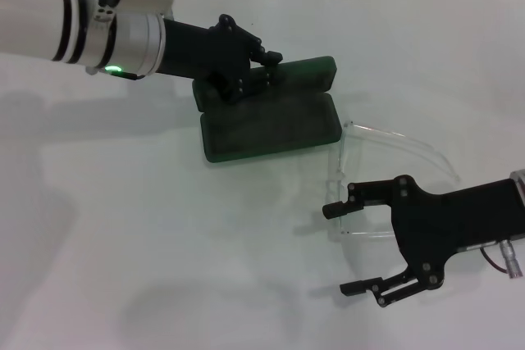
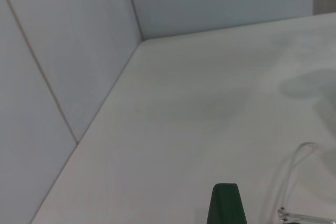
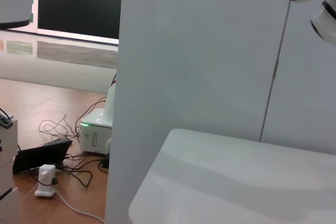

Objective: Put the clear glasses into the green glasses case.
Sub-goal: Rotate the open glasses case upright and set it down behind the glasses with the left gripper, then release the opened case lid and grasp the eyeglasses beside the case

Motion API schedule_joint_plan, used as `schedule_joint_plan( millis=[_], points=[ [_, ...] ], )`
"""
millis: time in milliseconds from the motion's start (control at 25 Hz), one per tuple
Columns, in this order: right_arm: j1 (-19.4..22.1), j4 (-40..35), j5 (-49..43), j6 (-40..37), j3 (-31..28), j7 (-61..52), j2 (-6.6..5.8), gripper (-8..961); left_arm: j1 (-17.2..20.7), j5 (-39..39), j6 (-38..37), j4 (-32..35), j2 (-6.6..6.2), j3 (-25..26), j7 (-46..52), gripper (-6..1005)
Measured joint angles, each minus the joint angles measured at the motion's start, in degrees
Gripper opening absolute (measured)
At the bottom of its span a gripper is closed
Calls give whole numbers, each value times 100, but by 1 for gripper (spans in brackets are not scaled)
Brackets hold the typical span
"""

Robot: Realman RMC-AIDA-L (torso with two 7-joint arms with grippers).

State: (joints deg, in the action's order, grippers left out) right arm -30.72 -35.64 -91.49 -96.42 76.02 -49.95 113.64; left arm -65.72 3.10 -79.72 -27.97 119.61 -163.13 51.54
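The green glasses case (image 1: 271,127) lies open in the middle of the table, its lid (image 1: 305,72) standing up at the back. My left gripper (image 1: 256,71) reaches in from the left and is shut on that lid. A corner of the lid (image 2: 227,204) shows in the left wrist view. The clear glasses (image 1: 394,137) lie unfolded on the table just right of the case; their thin arm (image 2: 295,165) also shows in the left wrist view. My right gripper (image 1: 344,249) is open beside them, its upper finger (image 1: 336,209) at the lens end and the near arm.
The white table (image 1: 164,268) runs to a pale wall at the back. The right wrist view shows a table corner (image 3: 173,145), the wall, and a floor with cables and a white box (image 3: 95,129) beyond the edge.
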Motion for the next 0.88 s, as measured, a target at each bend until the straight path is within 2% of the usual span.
schedule_joint_plan(
  millis=[440,720,840,880],
  points=[
    [13,15,3,35,0,3,-24,807,-15,-117,16,149,6,10,-174,194],
    [14,24,-1,44,-148,-29,-43,807,35,111,-28,128,3,10,-10,209],
    [19,6,-17,45,-420,-32,-64,806,152,480,-384,100,-8,17,12,427],
    [15,-28,-19,48,-534,-34,-78,806,263,776,-676,70,-24,18,-7,457]
  ],
)
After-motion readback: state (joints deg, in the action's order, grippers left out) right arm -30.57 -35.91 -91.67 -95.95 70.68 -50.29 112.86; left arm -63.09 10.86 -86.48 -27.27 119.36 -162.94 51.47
